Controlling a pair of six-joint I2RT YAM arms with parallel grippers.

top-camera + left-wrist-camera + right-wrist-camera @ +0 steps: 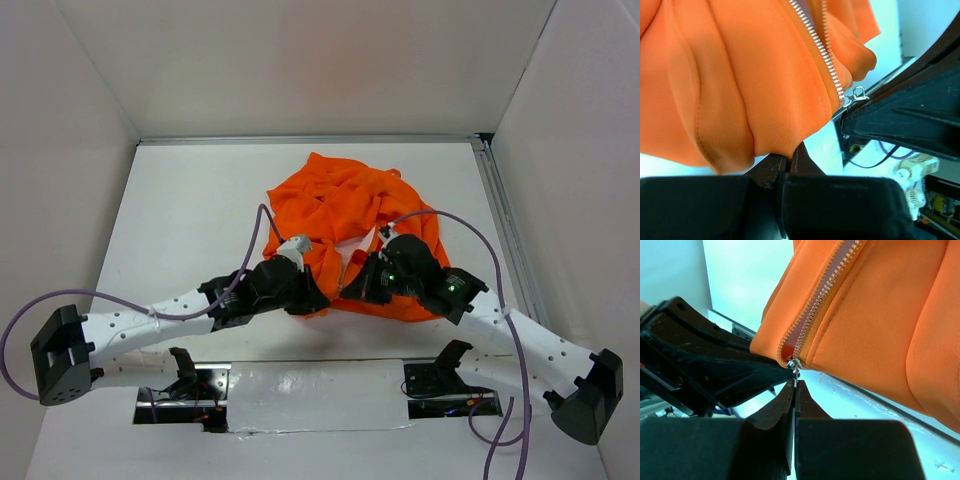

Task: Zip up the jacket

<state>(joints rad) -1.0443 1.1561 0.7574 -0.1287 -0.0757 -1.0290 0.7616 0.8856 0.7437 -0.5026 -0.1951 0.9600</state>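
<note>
Top view, desk: we see a white table walled in by plain white panels.
Top view, jacket: the orange jacket lies crumpled mid-desk, nearer the far edge.
Top view, grippers: the left gripper and right gripper meet at its near hem.
Left wrist: we see the fingers pressed together, pinching the hem beside the zipper.
Right wrist: the fingers are closed on the zipper pull, with pale tabletop beneath.
</note>
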